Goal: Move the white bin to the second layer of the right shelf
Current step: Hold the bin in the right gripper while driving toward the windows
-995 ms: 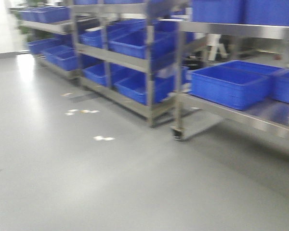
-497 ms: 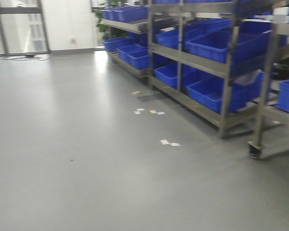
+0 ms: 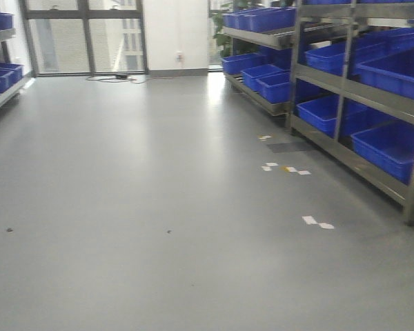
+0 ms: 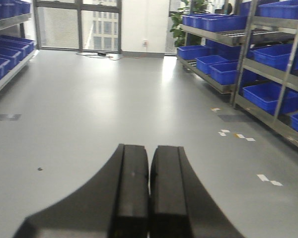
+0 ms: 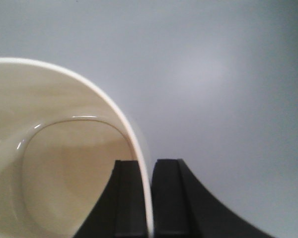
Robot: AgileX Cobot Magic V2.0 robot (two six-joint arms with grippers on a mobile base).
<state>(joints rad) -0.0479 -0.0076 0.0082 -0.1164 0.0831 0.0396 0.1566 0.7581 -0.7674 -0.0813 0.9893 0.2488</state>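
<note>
Between the two black fingers of my right gripper stands the thin wall of the white bin. It is pinched at the rim, with one finger inside the tub and one outside. The tub's glossy cream hollow spreads to the left of the jaws and looks empty. To their right and beyond them is only plain grey floor. I judge the grip is on the rim because the smooth walls offer no handle, and the wall is the one part thin enough to close on. Held by one edge, the bin hangs out to one side, so a sharp turn could make it swing or slip.

My left gripper has its fingers pressed together with nothing between them. It points out over open floor, probably kept idle and clear of the load.

From the front camera, a pale sliver at the far right edge is probably the bin's side. A steel rack loaded with blue crates runs along the right, well apart from both pairs of jaws. I cannot tell which tier is the right shelf second layer. I judge this to be the carrying stage, with the bin in hand and the shelf not yet reached.
</note>
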